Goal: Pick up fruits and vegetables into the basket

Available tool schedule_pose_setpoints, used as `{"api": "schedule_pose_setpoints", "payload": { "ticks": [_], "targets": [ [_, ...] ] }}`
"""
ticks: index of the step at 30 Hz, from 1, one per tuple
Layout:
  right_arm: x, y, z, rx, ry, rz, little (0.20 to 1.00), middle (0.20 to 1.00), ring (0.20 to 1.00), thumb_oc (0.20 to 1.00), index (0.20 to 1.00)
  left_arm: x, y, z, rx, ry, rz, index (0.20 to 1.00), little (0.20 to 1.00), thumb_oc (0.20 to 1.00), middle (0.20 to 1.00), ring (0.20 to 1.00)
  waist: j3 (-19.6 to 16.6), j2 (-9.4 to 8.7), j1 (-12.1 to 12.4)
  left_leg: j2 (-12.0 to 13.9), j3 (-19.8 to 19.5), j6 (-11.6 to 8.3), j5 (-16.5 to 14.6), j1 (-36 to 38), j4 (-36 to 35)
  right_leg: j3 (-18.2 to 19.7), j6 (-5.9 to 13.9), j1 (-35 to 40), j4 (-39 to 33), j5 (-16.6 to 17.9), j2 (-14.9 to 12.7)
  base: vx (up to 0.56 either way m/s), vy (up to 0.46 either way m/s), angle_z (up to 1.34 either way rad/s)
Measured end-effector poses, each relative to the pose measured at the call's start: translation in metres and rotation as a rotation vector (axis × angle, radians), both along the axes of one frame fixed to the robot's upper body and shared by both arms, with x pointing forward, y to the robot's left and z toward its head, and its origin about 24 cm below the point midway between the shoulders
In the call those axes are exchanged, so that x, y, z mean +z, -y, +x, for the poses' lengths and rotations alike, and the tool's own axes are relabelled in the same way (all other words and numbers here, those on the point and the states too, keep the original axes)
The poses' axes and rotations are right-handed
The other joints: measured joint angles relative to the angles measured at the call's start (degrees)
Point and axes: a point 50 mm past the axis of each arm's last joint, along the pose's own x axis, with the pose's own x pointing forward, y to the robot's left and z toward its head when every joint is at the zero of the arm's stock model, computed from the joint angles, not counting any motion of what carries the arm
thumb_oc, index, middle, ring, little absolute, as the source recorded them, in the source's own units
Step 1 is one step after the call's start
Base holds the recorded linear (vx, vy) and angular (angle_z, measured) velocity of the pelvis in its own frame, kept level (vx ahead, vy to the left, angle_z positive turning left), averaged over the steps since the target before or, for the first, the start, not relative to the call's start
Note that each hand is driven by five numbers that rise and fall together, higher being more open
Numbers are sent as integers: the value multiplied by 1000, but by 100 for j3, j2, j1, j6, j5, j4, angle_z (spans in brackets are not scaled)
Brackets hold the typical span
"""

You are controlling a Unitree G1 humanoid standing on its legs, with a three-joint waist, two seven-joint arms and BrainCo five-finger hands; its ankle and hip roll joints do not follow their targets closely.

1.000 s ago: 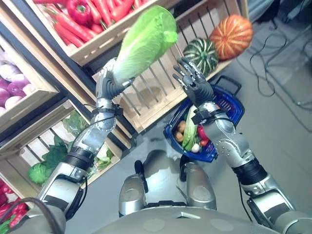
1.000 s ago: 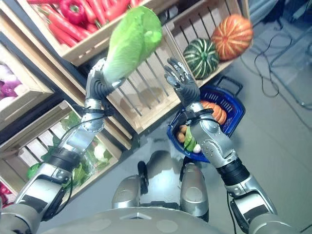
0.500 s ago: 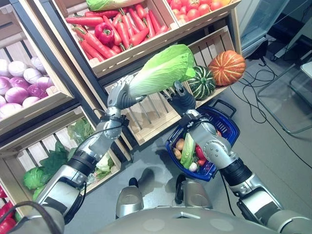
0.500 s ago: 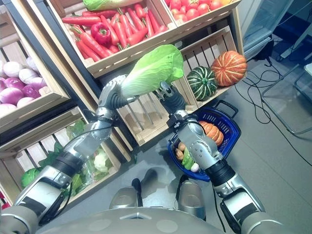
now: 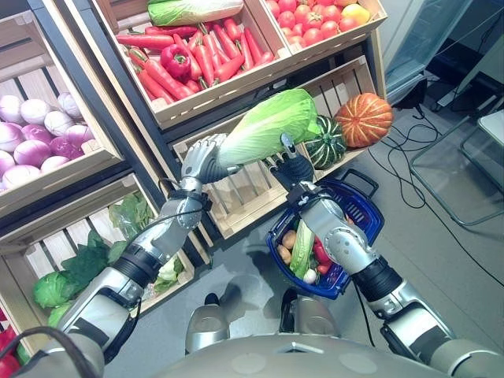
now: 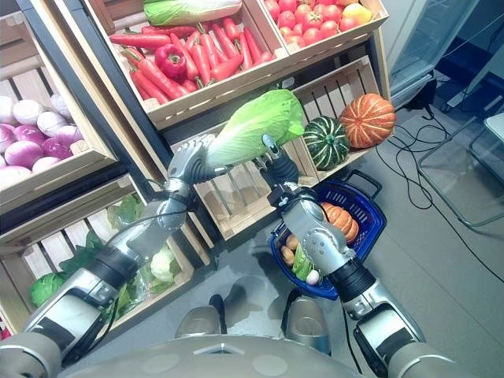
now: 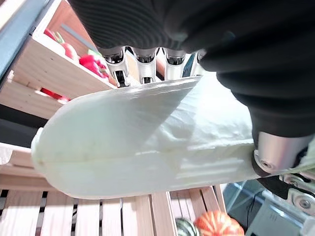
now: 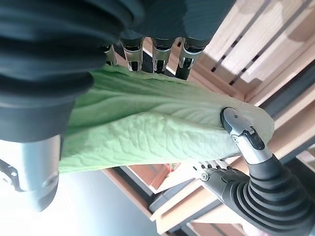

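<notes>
Since a second ago, we note the napa cabbage kept at about the same height, the right hand now closing in beneath its leafy end.

- Left hand: fingers curled round the cabbage's white base, holding it.
- Right hand: fingers open against the green leaves, as the right wrist view shows.
- Blue basket: on the grey floor below the right forearm, already holding a small pumpkin and other produce.
- Wooden crates: tiered shelving with carrots and a red pepper, tomatoes, an orange pumpkin, a striped green squash, onions, leafy greens.
- Legible writing: we see none.
</notes>
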Motion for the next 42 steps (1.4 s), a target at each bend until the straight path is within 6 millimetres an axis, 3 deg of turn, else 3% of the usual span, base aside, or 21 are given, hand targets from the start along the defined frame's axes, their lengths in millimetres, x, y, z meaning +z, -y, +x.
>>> {"api": "schedule_pose_setpoints", "payload": {
  "ticks": [4, 12, 13, 14, 23, 28, 29, 30, 31, 39, 42],
  "targets": [
    [-1, 2, 0, -12, -3, -27, 1000, 1000, 1000, 1000, 1000, 2, 3, 2, -21, -21, 78, 200, 200, 200, 200, 200, -34, 8, -15, -42, 10, 26, 15, 0, -32, 14, 38, 20, -74, 53, -24, -7, 8, -1],
    [-13, 2, 2, -37, -51, -158, 1000, 1000, 1000, 1000, 1000, -9, 9, -3, -123, -37, 421, 200, 200, 200, 200, 200, -54, 18, -29, -67, 18, 59, 40, 22, -105, -1, 69, 92, -263, 142, -31, 0, 0, 0],
    [-13, 3, 3, -39, -55, -167, 388, 388, 388, 388, 388, -13, 11, -5, -141, -47, 446, 200, 200, 200, 200, 200, -54, 18, -29, -66, 17, 59, 40, 20, -106, -3, 68, 90, -265, 142, -29, 0, 0, 0],
    [-15, 4, 4, -42, -60, -183, 200, 200, 200, 200, 200, -15, 12, -7, -152, -49, 476, 200, 200, 200, 200, 200, -54, 18, -27, -63, 17, 59, 40, 19, -109, -4, 68, 90, -267, 142, -26, 0, 0, 0],
    [-24, 14, 13, -95, -76, -187, 200, 200, 200, 200, 200, -11, 23, -11, -204, -24, 521, 200, 200, 200, 200, 200, -59, 28, 0, -64, -15, 58, 41, -13, -116, -41, 67, 95, -292, 143, -29, -4, 1, 1],
    [-23, 15, 14, -105, -62, -172, 200, 200, 200, 200, 200, -9, 26, -12, -216, -16, 515, 200, 200, 200, 200, 200, -122, 136, 1, -67, -41, 59, 41, -34, -150, -74, 76, 98, -350, 149, -28, -3, 3, 2],
    [-23, 16, 14, -104, -55, -176, 200, 200, 200, 200, 200, -9, 26, -12, -216, -18, 511, 467, 467, 467, 467, 467, -134, 161, 2, -68, -41, 58, 45, -32, -168, -76, 77, 101, -350, 150, -25, 0, 0, 0],
    [-22, 16, 15, -105, -47, -182, 200, 200, 200, 200, 200, -9, 25, -12, -215, -22, 504, 846, 846, 846, 846, 846, -136, 165, 2, -71, -42, 57, 54, -29, -187, -80, 79, 101, -355, 151, -24, 0, 0, 0],
    [-22, 17, 15, -107, -34, -189, 200, 200, 200, 200, 200, -9, 25, -12, -213, -27, 495, 1000, 1000, 1000, 1000, 1000, -136, 166, 1, -71, -43, 56, 55, -32, -191, -82, 79, 99, -358, 151, -22, 0, 0, 0],
    [-10, 39, 21, -160, 104, -269, 200, 200, 200, 200, 200, -26, 25, -24, -228, -191, 219, 1000, 1000, 1000, 1000, 1000, -73, 261, -16, -63, -32, 58, 53, -50, -213, -73, 83, 65, -368, 148, -20, -58, -15, -1],
    [-3, 59, 18, -246, 170, -273, 200, 200, 200, 200, 200, -49, 17, -36, -170, -358, 19, 1000, 1000, 1000, 1000, 1000, -11, 333, -41, -59, -7, 59, 53, -103, -232, -55, 86, -20, -388, 147, -19, -104, -32, -4]
  ]
}}
